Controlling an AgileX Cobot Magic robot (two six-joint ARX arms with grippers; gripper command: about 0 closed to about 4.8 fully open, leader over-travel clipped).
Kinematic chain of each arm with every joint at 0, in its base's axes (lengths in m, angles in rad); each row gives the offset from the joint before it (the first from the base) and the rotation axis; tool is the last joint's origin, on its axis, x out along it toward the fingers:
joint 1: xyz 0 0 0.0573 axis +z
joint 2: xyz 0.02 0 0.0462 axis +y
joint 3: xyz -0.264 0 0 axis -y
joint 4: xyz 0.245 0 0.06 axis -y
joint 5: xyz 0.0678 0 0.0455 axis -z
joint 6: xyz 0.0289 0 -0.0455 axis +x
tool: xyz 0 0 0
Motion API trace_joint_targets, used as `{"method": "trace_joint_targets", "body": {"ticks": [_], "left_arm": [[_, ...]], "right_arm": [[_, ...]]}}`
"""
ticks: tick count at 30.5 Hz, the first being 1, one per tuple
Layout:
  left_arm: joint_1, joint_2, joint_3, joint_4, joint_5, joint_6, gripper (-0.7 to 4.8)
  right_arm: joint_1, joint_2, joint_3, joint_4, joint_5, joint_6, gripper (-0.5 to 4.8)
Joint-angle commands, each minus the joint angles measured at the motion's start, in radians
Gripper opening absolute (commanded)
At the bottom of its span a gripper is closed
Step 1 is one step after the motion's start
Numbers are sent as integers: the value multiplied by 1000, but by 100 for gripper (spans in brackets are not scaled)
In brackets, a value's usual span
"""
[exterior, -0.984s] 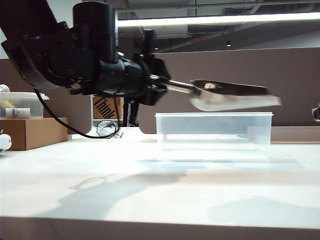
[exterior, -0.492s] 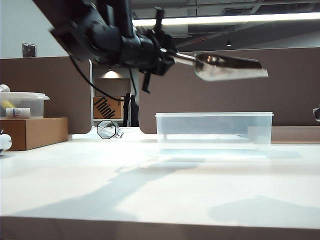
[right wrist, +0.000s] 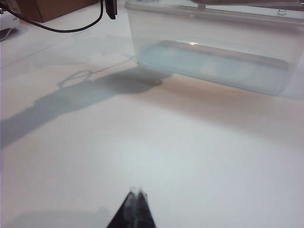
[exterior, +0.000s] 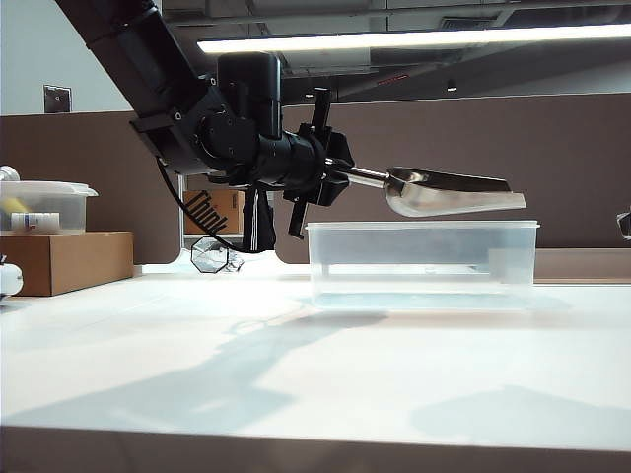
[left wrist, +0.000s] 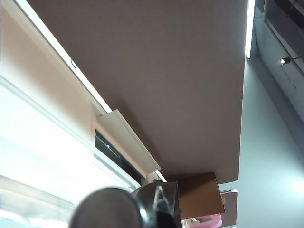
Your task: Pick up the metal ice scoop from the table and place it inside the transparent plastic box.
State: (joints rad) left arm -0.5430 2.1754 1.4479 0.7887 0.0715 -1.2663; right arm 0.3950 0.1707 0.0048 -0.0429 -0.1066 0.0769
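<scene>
Since half a second ago the left gripper (exterior: 340, 175) has come down with the metal ice scoop (exterior: 449, 191), so the bowl that rode well above the transparent plastic box (exterior: 422, 258) now hangs just over its rim, nearly level, handle clamped between the jaws and the bowl's tip short of the box's far end. The box's mouth is open along its whole length beneath the scoop, and the table (exterior: 296, 374) in front of the box lies bare. The right gripper (right wrist: 135, 197) hovers low over that table well away from the box, its fingertips pressed together on nothing.
</scene>
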Motion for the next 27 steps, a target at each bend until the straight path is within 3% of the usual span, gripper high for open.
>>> {"method": "trace_joint_targets", "body": {"ticks": [1,5,23,25,27], "left_arm": [[1,-3,7,-7,-14,-7,-6],[2,-2,7,-82,-18,-13,-6],[13,0,8,-76,-30,-50,-4],[13,-1,8,-77,-30,-49,28],[13,0,8,-77,-25,-51,122]], "right_arm": [[-24,-20,1,17,-1,-2,-1],[-65,-70,1,17,0,-2,-1],[-90,-114,0,17,0,-2,-1],[-90,-114,0,17,0,-2,-1],[-90,-114,0,17,0,-2,-1]]}}
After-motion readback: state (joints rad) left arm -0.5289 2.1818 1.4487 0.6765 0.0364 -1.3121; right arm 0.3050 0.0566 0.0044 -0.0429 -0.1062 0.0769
